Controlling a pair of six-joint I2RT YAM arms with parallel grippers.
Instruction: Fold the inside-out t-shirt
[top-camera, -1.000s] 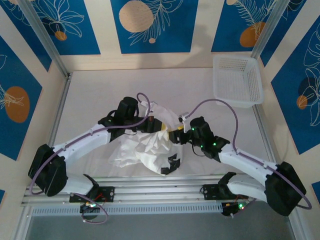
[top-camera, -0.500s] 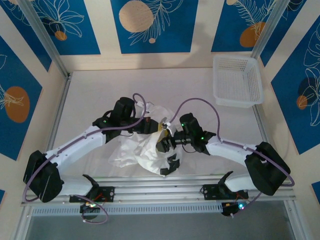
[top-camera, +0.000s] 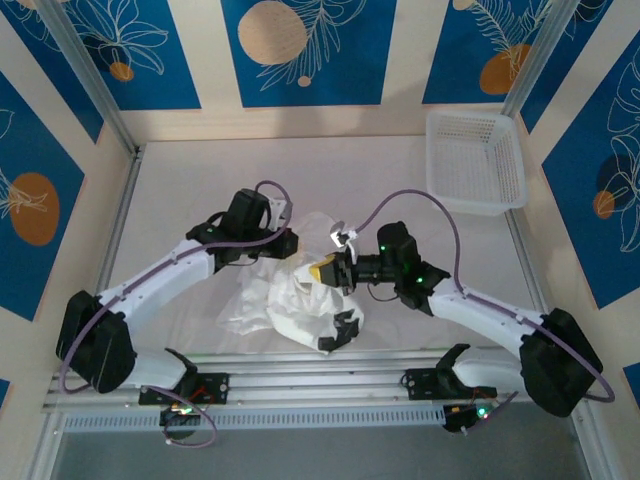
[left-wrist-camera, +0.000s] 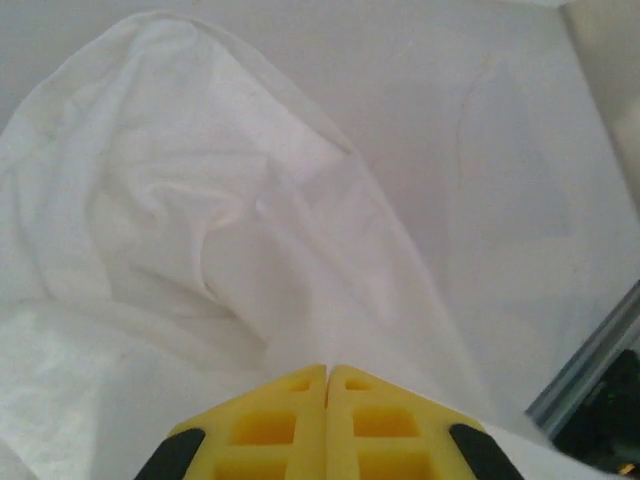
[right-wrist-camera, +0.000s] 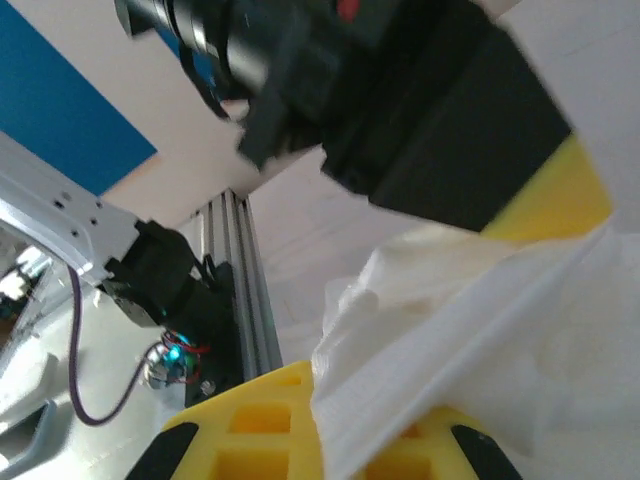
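I see the thin white cloth t-shirt (top-camera: 285, 305) lying crumpled by the middle of the tabletop's near edge. My right gripper (right-wrist-camera: 330, 405) is clamped on a fold of it. My left gripper (left-wrist-camera: 327, 378) has its yellow fingers together, tips against the cloth.

A white mesh basket (top-camera: 478, 207) is sitting in the far right corner of the pale table (top-camera: 190, 180). Blue wall panels (top-camera: 300, 60) with leaf drawings and orange circles are standing around the table, and a metal rail (top-camera: 320, 385) is running along its near edge.
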